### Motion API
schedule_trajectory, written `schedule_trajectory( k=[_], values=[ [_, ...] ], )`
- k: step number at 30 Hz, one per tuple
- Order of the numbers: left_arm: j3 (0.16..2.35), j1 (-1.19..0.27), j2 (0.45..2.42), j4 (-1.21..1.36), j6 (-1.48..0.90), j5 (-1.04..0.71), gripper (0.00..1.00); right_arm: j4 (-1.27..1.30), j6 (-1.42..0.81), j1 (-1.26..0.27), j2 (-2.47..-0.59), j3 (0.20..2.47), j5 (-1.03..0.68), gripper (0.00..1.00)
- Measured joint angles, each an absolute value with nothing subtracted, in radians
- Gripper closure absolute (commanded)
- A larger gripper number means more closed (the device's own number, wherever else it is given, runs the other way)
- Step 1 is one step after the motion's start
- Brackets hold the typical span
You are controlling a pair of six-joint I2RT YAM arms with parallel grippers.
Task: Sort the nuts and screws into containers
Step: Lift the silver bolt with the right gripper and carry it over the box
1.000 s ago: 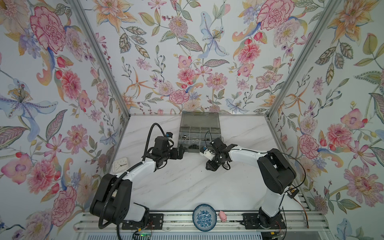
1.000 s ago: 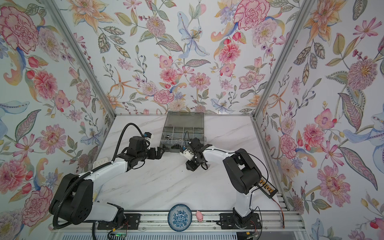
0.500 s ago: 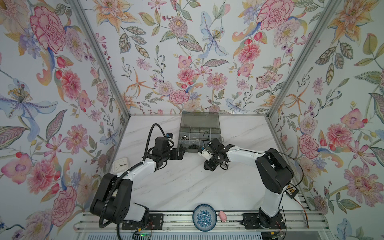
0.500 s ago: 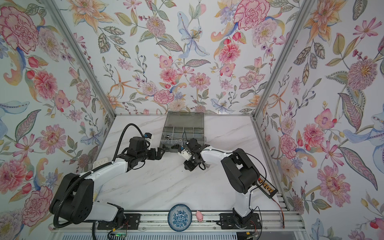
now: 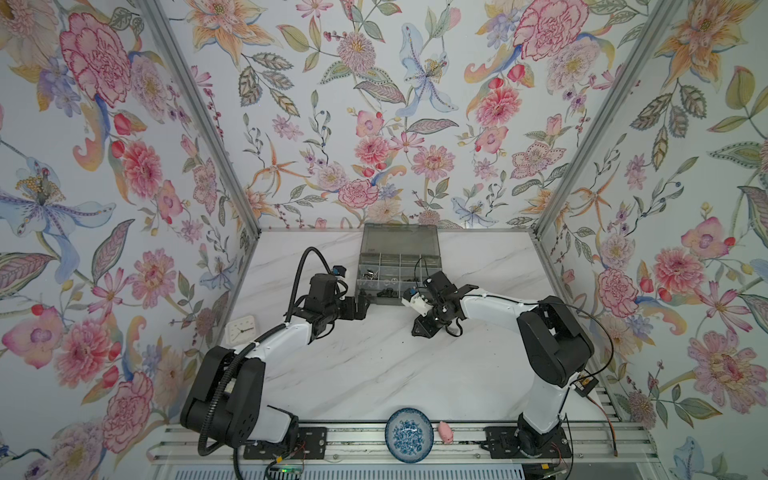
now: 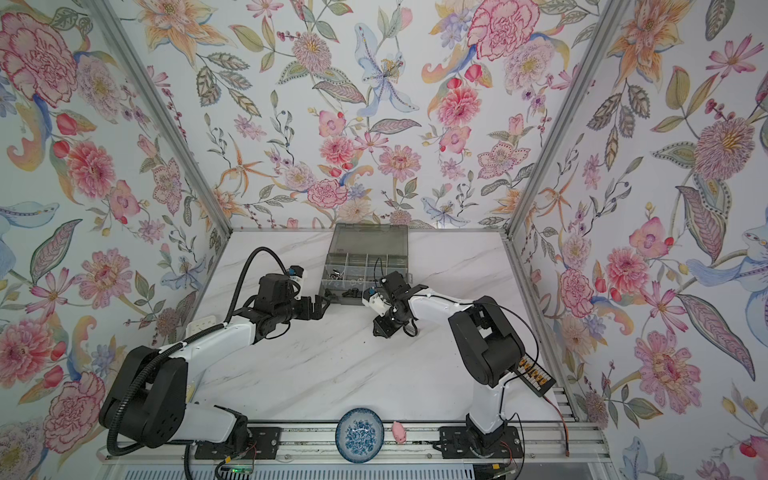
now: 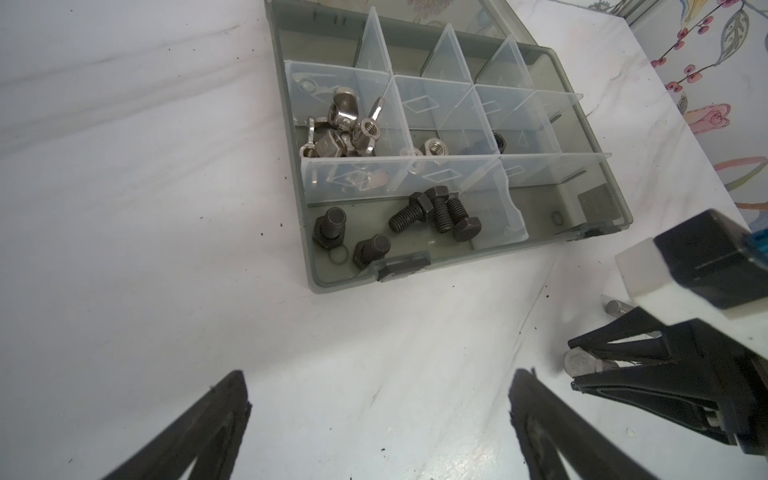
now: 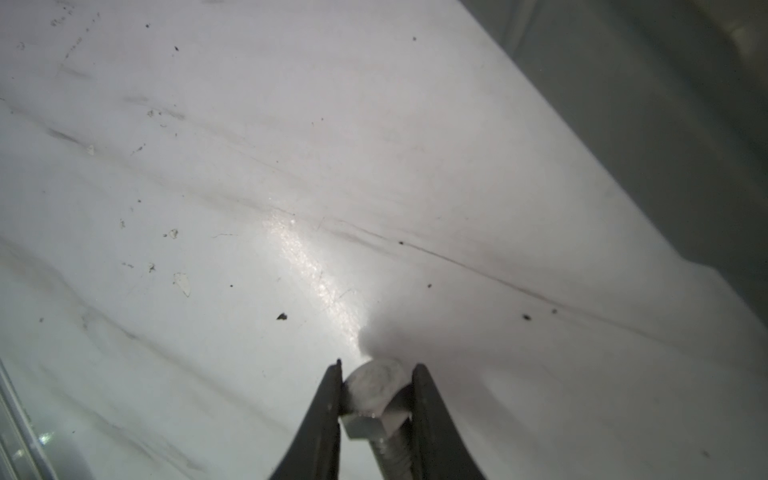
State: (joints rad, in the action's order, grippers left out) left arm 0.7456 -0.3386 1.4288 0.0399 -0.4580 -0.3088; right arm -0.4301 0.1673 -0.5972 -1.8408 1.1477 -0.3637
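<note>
Black screws [image 7: 432,212], silver wing nuts [image 7: 345,124] in separate grey organizer compartments [image 7: 457,259]; one silver hex screw [image 8: 374,399] in right gripper [image 8: 379,368].

organizer box [image 6: 368,266]: lid open | left pincer [image 6: 322,307]: beside box corner | bowl [image 6: 359,434]: front rail

Top views: you look steeply down from high at the front; both take in the whole counter [image 5: 374,374].
Left wrist: close and low, facing the organizer box [image 7: 316,266].
Right wrist: almost on the counter.
Shared: both wrist views catch the silver screw [image 8: 374,399].
</note>
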Motion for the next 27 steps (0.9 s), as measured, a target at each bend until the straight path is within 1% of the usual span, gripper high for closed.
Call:
schedule_trajectory(
  k=[6,14,19,27],
  values=[
    [0.746,-0.339,1.429,0.04,-0.458,-0.311,0.01,-0.43,0.171,-0.57,-1.821,1.232,-0.343,1.0],
    [0.746,-0.339,1.429,0.04,-0.461,-0.311,0.01,-0.43,0.206,-0.544,-1.824,1.364,-0.216,1.0],
    [0.746,-0.339,1.429,0.039,-0.461,-0.311,0.0,-0.426,0.215,-0.527,-1.873,1.439,-0.187,1.0],
    [0.746,-0.339,1.429,0.039,-0.461,-0.311,0.01,-0.426,0.228,-0.523,-1.981,1.5,-0.166,1.0]
  ],
)
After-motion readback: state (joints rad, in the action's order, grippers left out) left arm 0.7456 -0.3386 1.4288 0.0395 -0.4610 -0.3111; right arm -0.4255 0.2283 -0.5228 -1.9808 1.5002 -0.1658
